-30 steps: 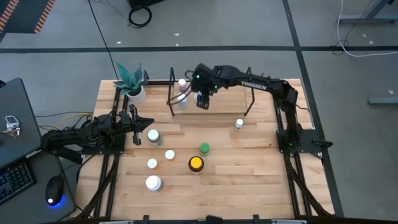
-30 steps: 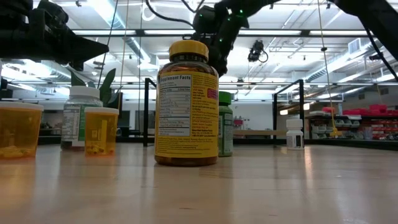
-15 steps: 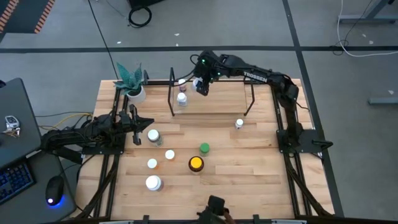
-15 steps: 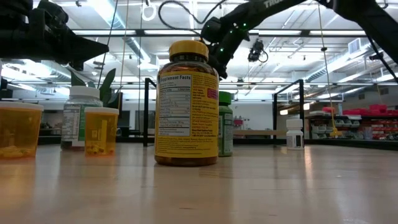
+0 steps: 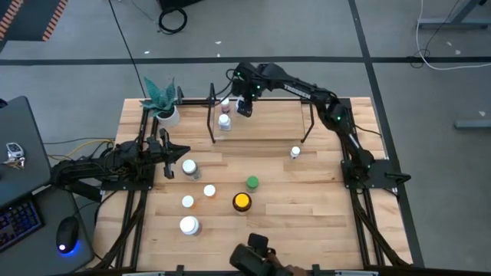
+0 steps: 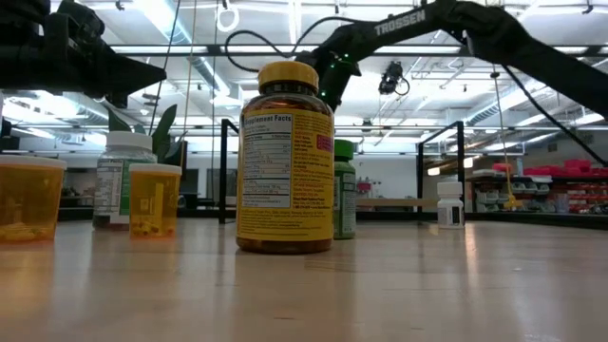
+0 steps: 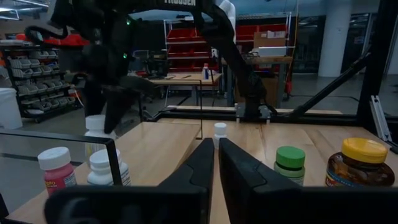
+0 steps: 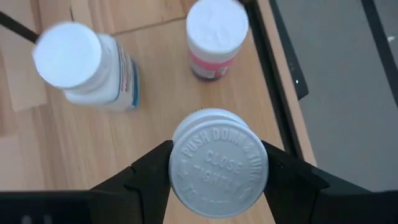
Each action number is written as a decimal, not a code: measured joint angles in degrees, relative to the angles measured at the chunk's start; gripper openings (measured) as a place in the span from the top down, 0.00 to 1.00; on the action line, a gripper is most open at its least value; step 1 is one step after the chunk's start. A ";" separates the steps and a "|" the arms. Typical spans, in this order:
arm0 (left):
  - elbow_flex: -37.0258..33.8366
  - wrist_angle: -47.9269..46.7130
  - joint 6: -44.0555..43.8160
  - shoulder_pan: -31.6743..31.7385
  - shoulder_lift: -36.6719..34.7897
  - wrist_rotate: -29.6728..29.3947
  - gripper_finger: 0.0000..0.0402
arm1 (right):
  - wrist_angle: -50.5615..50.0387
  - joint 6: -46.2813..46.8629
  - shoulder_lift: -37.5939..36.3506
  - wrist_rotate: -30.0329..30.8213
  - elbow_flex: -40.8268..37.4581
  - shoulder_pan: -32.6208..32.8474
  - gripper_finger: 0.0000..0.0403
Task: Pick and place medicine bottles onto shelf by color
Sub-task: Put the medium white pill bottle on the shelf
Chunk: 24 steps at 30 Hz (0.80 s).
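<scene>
High view: right claw (image 5: 245, 106) over shelf (image 5: 270, 125)

Two white-capped bottles (image 5: 224, 120) stand on the shelf's (image 5: 268, 130) left end.

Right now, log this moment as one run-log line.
right gripper: shut on white-capped bottle, above shelf | shelf: two bottles | left gripper: shut, waiting at table's left
</scene>
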 joint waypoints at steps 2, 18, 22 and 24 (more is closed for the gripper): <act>0.00 0.00 0.00 -0.02 0.01 0.00 0.94 | -0.50 -0.42 0.09 0.02 0.04 0.17 0.45; 0.00 0.00 0.01 -0.01 0.01 0.00 0.92 | 1.85 -1.25 1.80 1.50 -0.18 0.24 0.37; 0.00 0.00 0.00 0.00 0.01 0.00 0.94 | 1.84 -1.23 1.80 1.53 -0.18 0.41 0.31; 0.00 0.00 0.01 0.00 0.01 0.00 0.94 | 1.74 -1.04 1.65 1.51 -0.18 0.62 0.29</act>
